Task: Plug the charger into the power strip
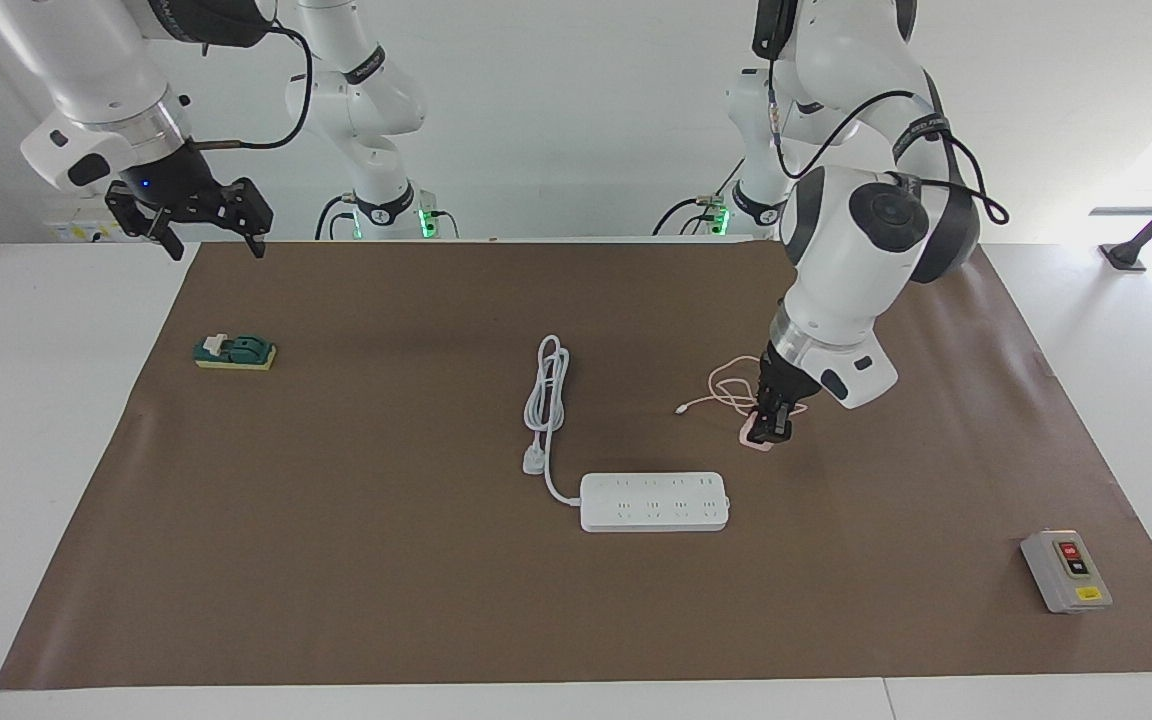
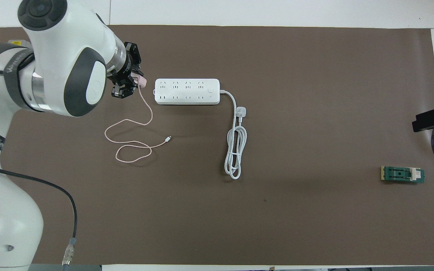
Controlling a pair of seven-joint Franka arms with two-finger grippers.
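Observation:
The power strip [image 1: 654,501] [image 2: 187,91] is a long white bar lying flat in the middle of the brown mat. The charger [image 1: 754,441] [image 2: 141,81] is a small pale pink cube. My left gripper [image 1: 767,432] [image 2: 131,81] is shut on it and holds it well above the mat, just off the strip's end on the left arm's side. Its thin pink cable [image 1: 726,385] [image 2: 128,130] trails in loops on the mat. My right gripper [image 1: 216,245] waits open and empty, raised over the mat's edge at the right arm's end.
The strip's thick white cord [image 1: 548,385] [image 2: 235,150] and three-pin plug [image 1: 534,460] [image 2: 242,111] lie coiled beside it. A grey button box [image 1: 1066,571] sits at the left arm's end. A green block [image 1: 234,352] [image 2: 402,174] sits at the right arm's end.

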